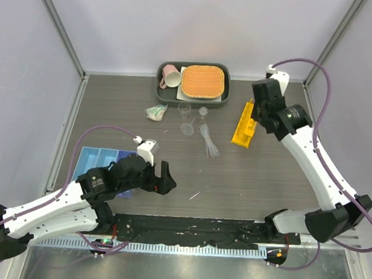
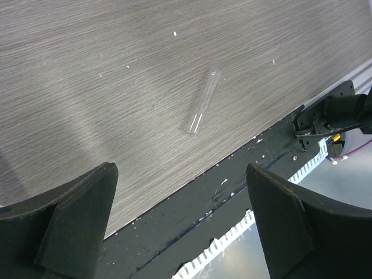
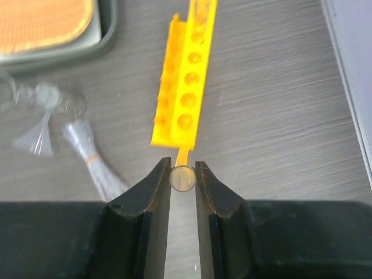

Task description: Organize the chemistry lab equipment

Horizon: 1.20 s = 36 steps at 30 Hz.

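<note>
My right gripper (image 3: 182, 170) is shut on a thin glass tube (image 3: 182, 178), seen end-on between the fingertips. It hovers just off the near end of the yellow holed rack (image 3: 187, 87), which lies at the right of the table (image 1: 244, 125). My left gripper (image 2: 180, 171) stands wide open and holds nothing, above the table's front edge. A second glass tube (image 2: 202, 109) lies flat on the wood ahead of it (image 1: 195, 194). The blue tray (image 1: 101, 157) sits behind the left arm. Small beakers (image 1: 184, 108), a funnel (image 1: 186, 128) and bundled pipettes (image 1: 208, 142) lie mid-table.
At the back, a dark tray (image 1: 165, 93) carries a pink mug (image 1: 171, 76) and an orange woven mat (image 1: 204, 81). A small greenish-white item (image 1: 155, 112) lies left of the beakers. A black rail (image 1: 199, 232) runs along the near edge.
</note>
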Tool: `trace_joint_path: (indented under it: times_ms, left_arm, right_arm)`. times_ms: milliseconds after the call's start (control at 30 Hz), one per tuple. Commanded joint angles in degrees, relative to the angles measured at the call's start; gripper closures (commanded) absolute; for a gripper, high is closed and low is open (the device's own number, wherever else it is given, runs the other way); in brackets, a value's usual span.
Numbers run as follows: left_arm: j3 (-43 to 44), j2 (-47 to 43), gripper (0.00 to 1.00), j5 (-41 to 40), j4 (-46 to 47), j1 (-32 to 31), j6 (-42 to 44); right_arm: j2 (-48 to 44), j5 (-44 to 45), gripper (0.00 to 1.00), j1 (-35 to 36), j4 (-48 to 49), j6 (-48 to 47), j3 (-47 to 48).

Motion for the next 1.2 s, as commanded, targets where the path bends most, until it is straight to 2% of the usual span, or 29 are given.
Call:
trace_joint_path:
  times_ms: [0,133,433,1167]
  left_arm:
    - [-0.66,-1.32,0.04,0.98,4.82,0.01,-0.55]
    - [-2.24,-2.73,0.04,1.51,5.35,0.01,-1.43]
    - [-4.09,-5.1,0.04,1.51,5.0,0.01,-1.78]
    - [-3.04,-4.84,0.03,-0.34,3.5,0.01,1.12]
  right_arm:
    - [3.52,-3.66,0.87,-8.89,5.34,-1.5,6.25]
    - [9.41,-4.98,0.88,-12.95,5.69,-1.93,10.65]
    - [17.58,-4.72,0.89,-15.41,7.88,-2.37,15.49]
    - [22.6,-6.04,0.92,-17.44,15.18,-3.95,14.09]
